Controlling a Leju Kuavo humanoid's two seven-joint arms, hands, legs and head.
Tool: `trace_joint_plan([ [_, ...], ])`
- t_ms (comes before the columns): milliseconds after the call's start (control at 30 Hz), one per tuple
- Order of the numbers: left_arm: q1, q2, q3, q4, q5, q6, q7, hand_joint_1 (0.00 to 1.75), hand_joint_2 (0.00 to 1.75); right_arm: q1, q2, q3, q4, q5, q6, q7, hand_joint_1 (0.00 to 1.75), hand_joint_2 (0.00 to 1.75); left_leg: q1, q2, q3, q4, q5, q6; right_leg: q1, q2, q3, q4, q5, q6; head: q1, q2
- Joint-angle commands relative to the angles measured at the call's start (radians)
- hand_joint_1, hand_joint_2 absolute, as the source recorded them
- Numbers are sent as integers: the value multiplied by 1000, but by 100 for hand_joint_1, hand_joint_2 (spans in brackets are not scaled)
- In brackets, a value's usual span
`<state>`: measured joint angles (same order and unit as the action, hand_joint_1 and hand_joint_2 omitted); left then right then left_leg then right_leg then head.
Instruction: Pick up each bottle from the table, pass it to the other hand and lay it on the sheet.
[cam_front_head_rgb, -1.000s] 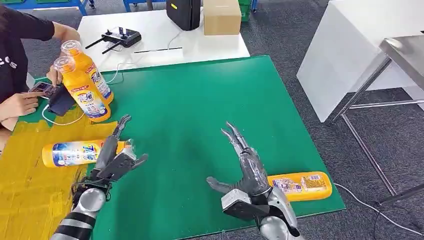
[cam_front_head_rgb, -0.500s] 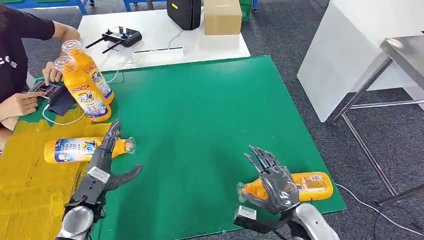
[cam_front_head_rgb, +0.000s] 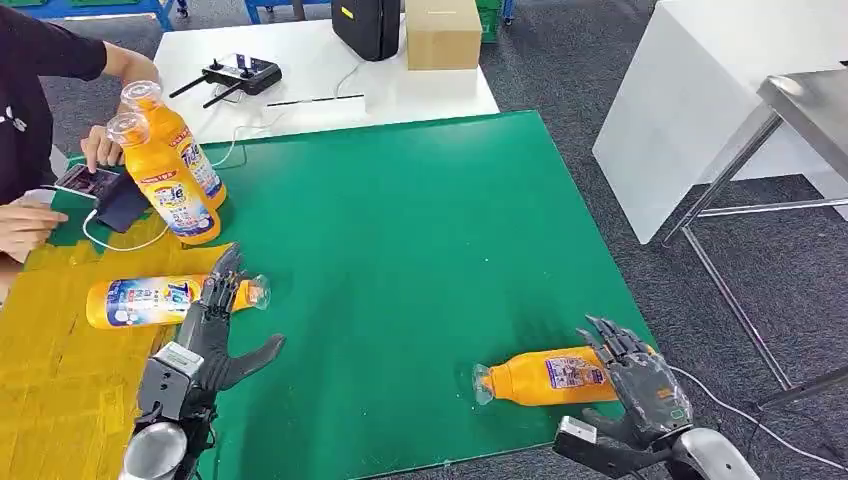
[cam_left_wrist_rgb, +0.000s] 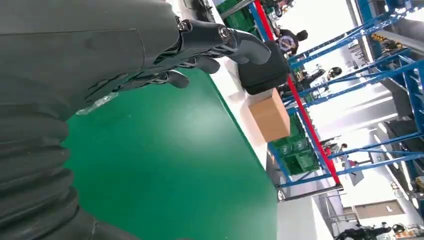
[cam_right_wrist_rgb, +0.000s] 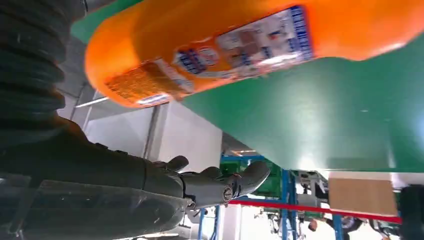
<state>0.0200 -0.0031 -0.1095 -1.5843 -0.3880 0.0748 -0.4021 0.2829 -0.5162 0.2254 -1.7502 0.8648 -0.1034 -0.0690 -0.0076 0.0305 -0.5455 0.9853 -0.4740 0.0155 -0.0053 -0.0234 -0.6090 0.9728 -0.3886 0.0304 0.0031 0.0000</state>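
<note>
An orange bottle (cam_front_head_rgb: 545, 377) lies on its side on the green mat (cam_front_head_rgb: 400, 230) near the front right corner, cap pointing left. My right hand (cam_front_head_rgb: 640, 385) is at its base end with fingers spread, not closed around it; in the right wrist view the bottle (cam_right_wrist_rgb: 250, 45) lies beside the hand's fingers (cam_right_wrist_rgb: 210, 185). A second orange bottle (cam_front_head_rgb: 165, 300) lies on the yellow sheet (cam_front_head_rgb: 50, 380) at the left. My left hand (cam_front_head_rgb: 210, 335) is open just in front of its neck, holding nothing. Two more bottles (cam_front_head_rgb: 165, 185) stand upright at the back left.
A person sits at the left edge, a hand (cam_front_head_rgb: 25, 225) by a phone (cam_front_head_rgb: 90, 180) and cable near the upright bottles. A white table (cam_front_head_rgb: 310, 80) behind the mat carries a remote controller (cam_front_head_rgb: 235, 72), a black case and a cardboard box (cam_front_head_rgb: 443, 32). A metal table leg (cam_front_head_rgb: 730, 290) stands right.
My right hand swung right, from over the front bottle to its base end, uncovering the bottle. My left hand drew back a little from the bottle on the sheet.
</note>
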Motion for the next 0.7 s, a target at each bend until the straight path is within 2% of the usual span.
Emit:
trace_joint_plan([
  [33,-25,-18,2,38,13,-7,3,0,175,0,2,-73,92,0,17,8,0,175,2,-4,4,-1,-1,-1,1,0,5,-2,-2,0,0,0],
  [133,-24,-21,-3,37,16,-7,4,0,175,-15,25,-89,144,27,15,11,0,175,3,-7,8,-1,-3,-2,2,1,10,-3,-3,0,0,0],
  [267,-30,-18,-11,41,17,-8,4,0,175,-37,42,-95,192,22,27,-2,0,175,1,-3,2,-1,0,-1,1,0,3,-2,0,0,0,0],
  [333,-32,-17,-12,41,20,-9,6,0,175,-48,53,-99,208,23,33,-10,0,175,2,-3,6,-1,-1,-2,1,2,6,-3,-1,0,0,0],
  [700,-47,-19,-32,54,21,-18,15,0,175,-121,96,-39,311,114,45,3,0,175,2,-3,5,-1,-1,-2,1,2,6,-3,-1,0,0,0],
])
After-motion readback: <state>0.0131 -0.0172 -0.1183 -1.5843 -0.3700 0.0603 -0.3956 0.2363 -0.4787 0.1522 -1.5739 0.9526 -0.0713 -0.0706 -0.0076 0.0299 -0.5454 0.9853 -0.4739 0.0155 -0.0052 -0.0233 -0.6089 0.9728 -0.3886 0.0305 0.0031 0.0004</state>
